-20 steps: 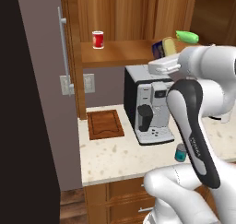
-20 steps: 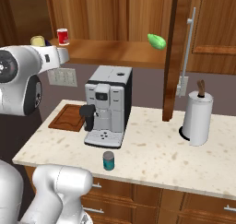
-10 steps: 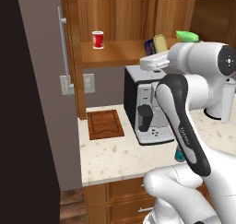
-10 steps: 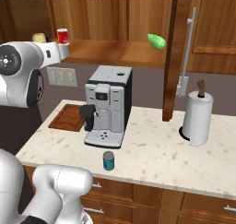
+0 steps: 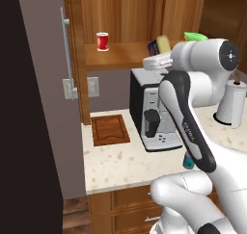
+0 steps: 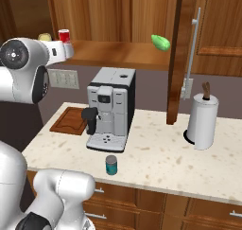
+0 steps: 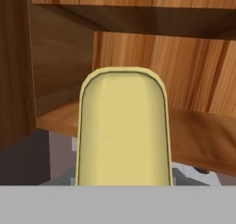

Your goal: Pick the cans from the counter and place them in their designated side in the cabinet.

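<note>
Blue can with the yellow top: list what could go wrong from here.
1. The blue can is held in the gripper, shut on it, still well short of the cabinet shelf; released too early, it could drop onto the counter's front or the floor below.
2. The red can and the green item already sit on that shelf; a wide swing might knock one.
3. The teal can stands near the counter front edge, easily nudged off.

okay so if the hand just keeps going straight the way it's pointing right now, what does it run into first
Probably the cabinet's wooden back panel. The hand is shut on the yellow-topped can and points into the cabinet just above its shelf board. Nothing else shows ahead, though the can hides the middle of the path and depth is unclear.
</note>
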You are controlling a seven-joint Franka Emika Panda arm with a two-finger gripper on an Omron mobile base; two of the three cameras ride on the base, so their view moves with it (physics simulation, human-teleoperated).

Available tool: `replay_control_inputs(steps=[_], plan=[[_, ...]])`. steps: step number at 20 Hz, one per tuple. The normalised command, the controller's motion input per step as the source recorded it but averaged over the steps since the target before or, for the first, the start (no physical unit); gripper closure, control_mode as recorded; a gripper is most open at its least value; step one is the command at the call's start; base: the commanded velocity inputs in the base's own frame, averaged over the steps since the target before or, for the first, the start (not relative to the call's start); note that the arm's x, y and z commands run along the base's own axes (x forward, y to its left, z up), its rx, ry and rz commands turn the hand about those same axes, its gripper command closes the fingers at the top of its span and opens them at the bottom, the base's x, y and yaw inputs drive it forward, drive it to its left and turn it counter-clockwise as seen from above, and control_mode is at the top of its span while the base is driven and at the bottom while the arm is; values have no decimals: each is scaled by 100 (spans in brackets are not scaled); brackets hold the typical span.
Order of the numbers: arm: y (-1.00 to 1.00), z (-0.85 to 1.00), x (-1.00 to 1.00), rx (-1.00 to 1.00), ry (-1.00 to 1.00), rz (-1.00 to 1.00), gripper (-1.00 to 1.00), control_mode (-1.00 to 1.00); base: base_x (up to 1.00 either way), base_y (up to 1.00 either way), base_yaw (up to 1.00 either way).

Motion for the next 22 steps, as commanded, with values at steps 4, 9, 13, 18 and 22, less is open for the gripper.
replay_control_inputs(steps=[4,9,13,18,22], plan=[[0,0,17,0,4,0,100,-100,0,0,0],[0,0,17,0,1,0,100,-100,0,0,0],[2,-3,22,0,1,0,100,-100,0,0,0],[7,-2,30,0,1,0,100,-100,0,0,0],[9,0,31,0,1,0,100,-100,0,0,0]])
